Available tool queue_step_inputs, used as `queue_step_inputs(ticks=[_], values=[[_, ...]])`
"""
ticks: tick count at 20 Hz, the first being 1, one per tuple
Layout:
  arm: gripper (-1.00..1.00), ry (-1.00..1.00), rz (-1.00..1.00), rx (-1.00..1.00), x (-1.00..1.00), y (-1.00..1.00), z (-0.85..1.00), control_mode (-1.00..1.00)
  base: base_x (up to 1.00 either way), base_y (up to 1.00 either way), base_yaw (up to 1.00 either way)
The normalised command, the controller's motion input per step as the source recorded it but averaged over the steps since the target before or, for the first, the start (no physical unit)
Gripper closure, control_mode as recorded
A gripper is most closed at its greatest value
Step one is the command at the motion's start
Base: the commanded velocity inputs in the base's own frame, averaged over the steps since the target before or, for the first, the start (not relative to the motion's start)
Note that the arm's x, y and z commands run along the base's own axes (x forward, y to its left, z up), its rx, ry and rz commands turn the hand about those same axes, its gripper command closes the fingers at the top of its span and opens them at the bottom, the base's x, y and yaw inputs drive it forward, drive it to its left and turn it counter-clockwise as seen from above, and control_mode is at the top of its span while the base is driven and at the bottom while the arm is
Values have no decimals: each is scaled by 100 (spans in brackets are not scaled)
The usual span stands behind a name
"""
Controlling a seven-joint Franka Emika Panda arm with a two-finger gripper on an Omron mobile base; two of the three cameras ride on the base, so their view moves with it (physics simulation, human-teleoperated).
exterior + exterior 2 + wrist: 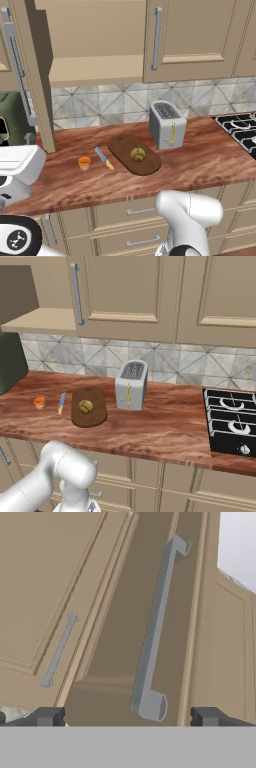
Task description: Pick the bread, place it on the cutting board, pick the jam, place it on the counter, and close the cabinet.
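Beige cabinet door (150, 612) fills the frame centre, its grey handle (155, 627) running upward between the gripper (127, 717) tips. The gripper stands wide open, holding nothing.

The counter (200, 165) is running across the middle of the left base view, carrying the cutting board (125, 147) at centre, the jam (84, 162) and a knife (104, 158) lying left of it, a toaster (167, 124) standing right, and a stove (240, 130) sitting at the far right.
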Motion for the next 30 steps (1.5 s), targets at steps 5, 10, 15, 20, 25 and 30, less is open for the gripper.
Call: queue_step_inputs(ticks=[5, 10, 15, 20, 25, 30], values=[[-100, -1, -11, 0, 4, 0, 0, -100, 0, 0, 0], [-100, 0, -9, 0, 12, 0, 0, -100, 0, 0, 0], [-100, 0, -4, 0, 30, 0, 0, -100, 0, 0, 0], [-100, 0, -3, 0, 21, 5, 0, -100, 0, 0, 0], [-100, -2, 0, 0, 6, 13, 0, -100, 0, 0, 0], [-100, -4, -1, 0, 3, 5, 0, -100, 0, 0, 0]])
